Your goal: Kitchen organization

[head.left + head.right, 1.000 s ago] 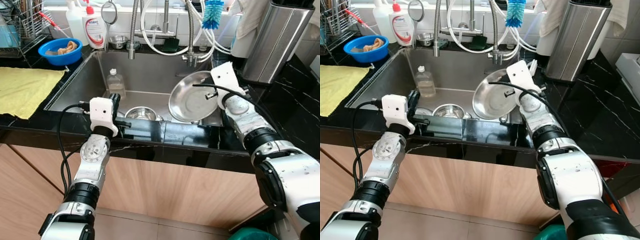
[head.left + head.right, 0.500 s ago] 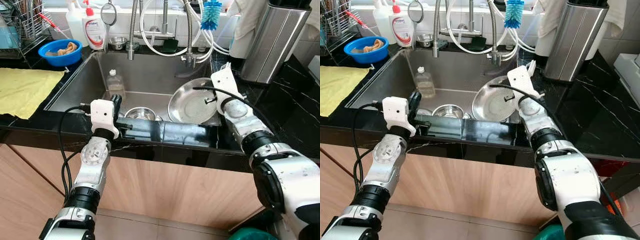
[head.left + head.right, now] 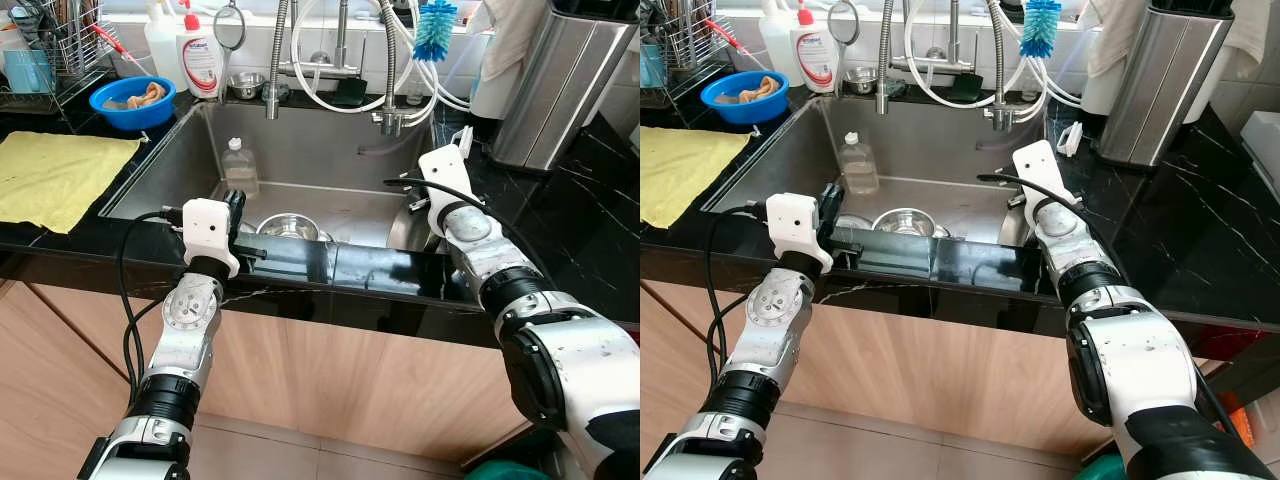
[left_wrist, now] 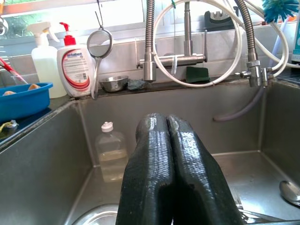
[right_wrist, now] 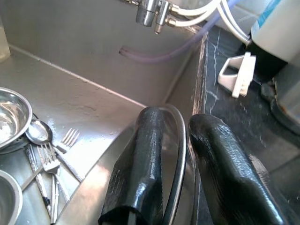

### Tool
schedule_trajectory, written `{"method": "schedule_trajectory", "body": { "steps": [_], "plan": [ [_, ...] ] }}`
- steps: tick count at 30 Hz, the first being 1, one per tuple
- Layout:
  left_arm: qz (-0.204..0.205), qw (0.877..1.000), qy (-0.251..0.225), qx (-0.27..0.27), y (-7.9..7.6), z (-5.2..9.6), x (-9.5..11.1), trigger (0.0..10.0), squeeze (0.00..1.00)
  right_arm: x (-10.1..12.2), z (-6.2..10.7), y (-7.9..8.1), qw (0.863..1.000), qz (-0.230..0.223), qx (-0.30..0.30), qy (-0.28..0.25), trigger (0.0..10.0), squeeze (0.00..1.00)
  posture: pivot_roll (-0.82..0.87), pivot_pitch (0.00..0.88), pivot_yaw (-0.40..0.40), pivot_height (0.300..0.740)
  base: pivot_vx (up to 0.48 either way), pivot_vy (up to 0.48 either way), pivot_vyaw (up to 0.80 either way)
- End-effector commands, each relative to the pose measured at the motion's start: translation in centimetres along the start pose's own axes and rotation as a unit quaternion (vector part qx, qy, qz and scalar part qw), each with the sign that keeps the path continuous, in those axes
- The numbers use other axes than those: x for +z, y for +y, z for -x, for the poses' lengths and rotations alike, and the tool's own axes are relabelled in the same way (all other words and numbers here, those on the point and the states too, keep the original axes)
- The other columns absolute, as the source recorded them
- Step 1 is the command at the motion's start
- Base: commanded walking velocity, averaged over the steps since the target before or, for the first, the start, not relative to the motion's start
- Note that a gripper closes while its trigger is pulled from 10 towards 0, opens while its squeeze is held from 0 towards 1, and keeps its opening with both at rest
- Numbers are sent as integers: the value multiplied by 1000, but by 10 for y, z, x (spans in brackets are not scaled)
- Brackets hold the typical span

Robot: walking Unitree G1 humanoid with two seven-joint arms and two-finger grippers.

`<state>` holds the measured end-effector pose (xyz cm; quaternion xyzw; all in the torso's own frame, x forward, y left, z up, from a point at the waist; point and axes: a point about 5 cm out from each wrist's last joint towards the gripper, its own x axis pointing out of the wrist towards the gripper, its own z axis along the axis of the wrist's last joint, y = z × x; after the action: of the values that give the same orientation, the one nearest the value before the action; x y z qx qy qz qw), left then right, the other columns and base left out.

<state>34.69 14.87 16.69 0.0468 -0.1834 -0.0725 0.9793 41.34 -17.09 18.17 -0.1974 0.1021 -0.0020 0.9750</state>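
A round steel plate (image 3: 403,228) stands on edge low against the sink's right wall. My right gripper (image 5: 179,117) is open around its rim (image 5: 181,145), one finger (image 5: 140,164) on each side. My left gripper (image 4: 161,122) hovers over the sink's front left edge, shut with nothing in it. On the sink floor lie a steel bowl (image 3: 290,226), several forks (image 5: 51,164) and a spoon (image 5: 37,131). A clear plastic bottle (image 3: 238,165) stands at the back left of the sink (image 3: 160,165).
A yellow cloth (image 3: 55,170) covers the black counter at left, with a blue bowl (image 3: 128,98), a soap bottle (image 3: 203,60) and a dish rack (image 3: 50,50) behind it. Faucet hoses (image 3: 340,60) hang over the sink. A steel bin (image 3: 560,80) stands at the right.
My right gripper has brought the plate down from above the sink rim to low against the right wall. The left arm has stayed put; the camera shifted a little.
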Motion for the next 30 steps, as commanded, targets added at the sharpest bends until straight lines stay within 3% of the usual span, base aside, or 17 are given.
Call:
{"method": "schedule_trajectory", "body": {
  "steps": [1,5,6,7,8,11,12,14,15,20,23,27,30],
  "plan": [
    [-1,1000,11,-7,-2,0,-2,10000,0,-5,0,2,1000,-15,4,7,10000,0,71,0,-14,740,0,0,0],
    [0,1000,9,-5,-1,0,-1,10000,0,-6,1,3,997,-70,12,5,10000,0,71,0,-15,740,0,0,0],
    [0,1000,9,-4,0,0,-1,10000,0,-4,1,3,997,-76,12,-2,10000,208,69,0,-15,740,0,0,0],
    [-1,1000,10,-4,0,0,-1,10000,0,-3,1,3,997,-81,12,-7,10000,208,69,0,-15,740,0,0,0],
    [-1,1000,11,-4,0,1,-2,10000,0,0,0,3,996,-86,18,-16,10000,1000,64,0,-14,740,0,0,0],
    [0,1000,12,-5,-1,1,-3,10000,0,1,0,3,996,-83,17,-19,10000,1000,66,0,-17,740,0,0,0],
    [0,1000,11,-5,-2,1,-3,10000,0,4,0,3,996,-83,18,-25,10000,380,66,0,-16,740,0,0,0],
    [0,1000,12,-4,-1,1,-3,10000,0,4,0,3,996,-83,18,-27,10000,380,66,0,-16,740,0,0,0],
    [1,1000,12,-3,-1,1,-2,10000,0,6,0,2,996,-85,18,-33,10000,0,67,0,-17,740,0,0,0],
    [-1,1000,8,0,0,1,-1,10000,0,24,2,-6,990,-102,-2,-102,10000,0,72,0,-20,740,0,0,0],
    [-4,1000,3,6,2,1,1,10000,0,31,9,-12,977,-112,-23,-180,10000,0,60,0,-12,740,0,0,0],
    [-7,1000,0,9,3,-1,2,10000,0,25,20,-14,965,-108,-41,-237,10000,0,45,0,-2,740,0,0,0],
    [-8,1000,-8,11,4,-4,4,10000,0,11,44,-17,946,-138,-77,-283,10000,0,17,0,15,740,0,0,0]
  ]
}}
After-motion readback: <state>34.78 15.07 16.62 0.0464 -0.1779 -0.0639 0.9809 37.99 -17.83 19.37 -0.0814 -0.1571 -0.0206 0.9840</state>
